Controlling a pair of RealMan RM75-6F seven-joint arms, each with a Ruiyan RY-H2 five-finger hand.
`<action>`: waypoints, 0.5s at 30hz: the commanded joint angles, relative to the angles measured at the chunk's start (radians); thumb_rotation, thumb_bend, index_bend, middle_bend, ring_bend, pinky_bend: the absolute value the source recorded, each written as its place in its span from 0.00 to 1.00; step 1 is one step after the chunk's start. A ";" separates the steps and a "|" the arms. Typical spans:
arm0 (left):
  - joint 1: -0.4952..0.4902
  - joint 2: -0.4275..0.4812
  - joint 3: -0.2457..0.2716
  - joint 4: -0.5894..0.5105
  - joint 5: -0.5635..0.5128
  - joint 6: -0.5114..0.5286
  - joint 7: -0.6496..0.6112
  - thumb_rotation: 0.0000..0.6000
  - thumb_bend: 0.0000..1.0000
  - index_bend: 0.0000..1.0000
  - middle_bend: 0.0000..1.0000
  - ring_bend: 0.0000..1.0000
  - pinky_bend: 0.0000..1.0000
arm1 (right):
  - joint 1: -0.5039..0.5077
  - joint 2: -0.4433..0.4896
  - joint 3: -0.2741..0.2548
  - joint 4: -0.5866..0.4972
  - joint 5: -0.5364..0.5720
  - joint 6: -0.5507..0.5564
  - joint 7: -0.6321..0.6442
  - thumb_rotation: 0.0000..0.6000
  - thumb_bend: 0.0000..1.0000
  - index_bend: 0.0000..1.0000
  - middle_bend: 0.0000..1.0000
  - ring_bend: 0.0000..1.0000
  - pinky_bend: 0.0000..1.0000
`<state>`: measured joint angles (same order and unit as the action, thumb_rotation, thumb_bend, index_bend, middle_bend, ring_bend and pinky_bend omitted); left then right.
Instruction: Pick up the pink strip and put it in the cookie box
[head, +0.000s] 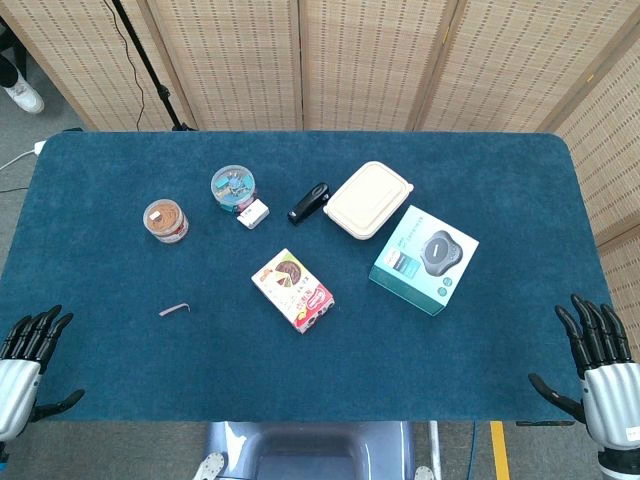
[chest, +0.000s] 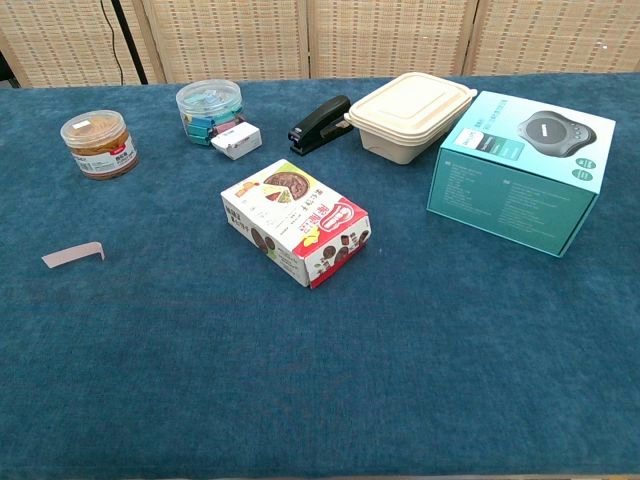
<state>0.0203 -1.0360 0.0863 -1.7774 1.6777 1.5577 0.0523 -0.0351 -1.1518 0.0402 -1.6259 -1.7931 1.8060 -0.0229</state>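
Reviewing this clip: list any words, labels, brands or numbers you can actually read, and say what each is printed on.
None can be read with confidence.
Cookie box: red banner and printing on top and front, too blurred to read.
Teal box: white lines of print on top and side, too small.
Brown-filled jar: label band, illegible.
Small white box: pink-edged label, illegible.
Pink strip, stapler, beige container: no text visible.

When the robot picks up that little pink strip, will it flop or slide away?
The thin pink strip probably weighs almost nothing. One end bends sideways on the blue cloth table, so it may hold its shape a bit, yet likely flexes when pinched. Lying nearly flat, it could skid before fingers get under it.
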 joint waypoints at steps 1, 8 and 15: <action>0.000 0.003 0.000 -0.003 -0.005 -0.004 0.000 1.00 0.02 0.00 0.00 0.00 0.00 | -0.001 -0.003 0.002 -0.004 0.002 0.002 0.000 1.00 0.00 0.00 0.00 0.00 0.00; -0.039 -0.010 -0.040 -0.003 -0.081 -0.068 -0.011 1.00 0.02 0.00 0.00 0.00 0.00 | 0.000 0.000 0.003 -0.015 0.003 0.003 0.022 1.00 0.00 0.00 0.00 0.00 0.00; -0.143 -0.086 -0.125 0.064 -0.228 -0.232 -0.111 1.00 0.07 0.00 0.00 0.00 0.00 | -0.004 0.011 -0.006 -0.018 -0.002 0.005 0.058 1.00 0.00 0.00 0.00 0.00 0.00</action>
<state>-0.0809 -1.0892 -0.0050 -1.7429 1.4992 1.3828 -0.0112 -0.0392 -1.1444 0.0361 -1.6427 -1.7919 1.8103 0.0273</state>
